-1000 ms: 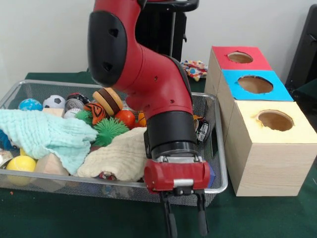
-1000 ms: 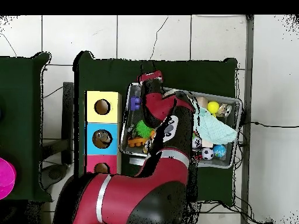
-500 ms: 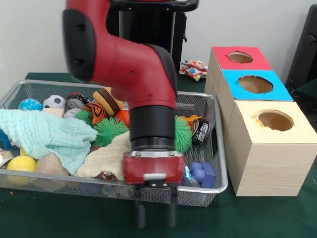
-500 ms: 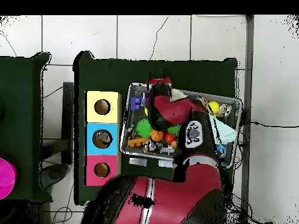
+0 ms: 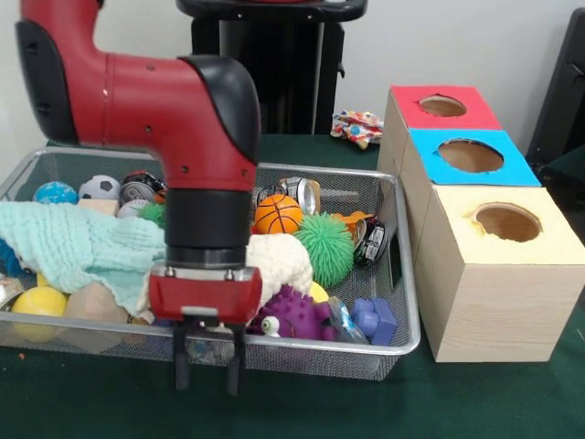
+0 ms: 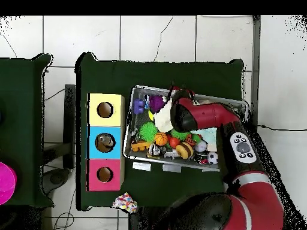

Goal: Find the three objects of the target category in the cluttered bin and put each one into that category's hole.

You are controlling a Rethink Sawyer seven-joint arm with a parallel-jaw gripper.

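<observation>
No writing can be read on anything. The gripper [image 5: 208, 366] hangs empty at the wire bin's [image 5: 402, 274] six-o'clock rim, its fingers spread fully. Behind it lie a purple toy [image 5: 294, 313], then the basketball [image 5: 277, 213].

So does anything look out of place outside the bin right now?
Yes: a small multicoloured toy lies on the green table behind the wire bin, beside the red-topped box, apart from the clutter.
</observation>
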